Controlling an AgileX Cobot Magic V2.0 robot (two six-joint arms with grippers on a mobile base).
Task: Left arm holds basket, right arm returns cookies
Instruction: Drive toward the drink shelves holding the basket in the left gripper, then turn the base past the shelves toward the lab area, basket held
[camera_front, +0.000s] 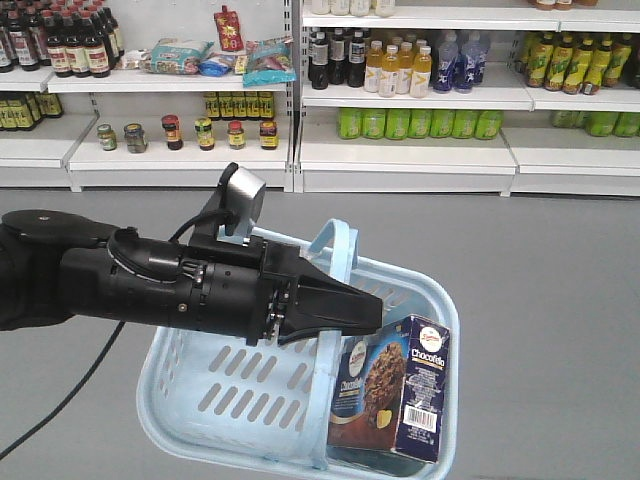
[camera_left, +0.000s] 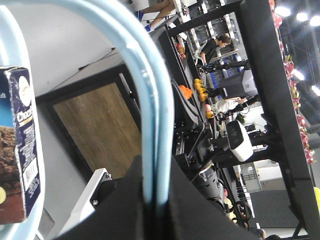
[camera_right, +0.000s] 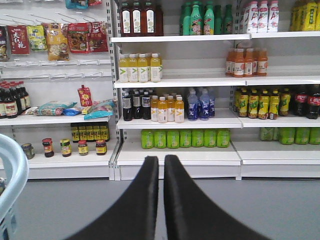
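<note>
Navy cookies box (camera_front: 395, 395) in the basket (camera_front: 185, 365) shows white "Choco…" lettering, barcode.

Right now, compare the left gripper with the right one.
The left gripper has its jaws shut on the handle of the basket; the right gripper has jaws shut on nothing. The left sits over the basket, near the cookies; the right faces the drink shelves. Both are black.

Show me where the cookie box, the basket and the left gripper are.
cookie box (camera_front: 375, 392): front view, face with the cookie picture.
basket (camera_front: 235, 388): front view, slotted near wall.
left gripper (camera_front: 372, 311): front view, wedge tip at the handle.
</note>
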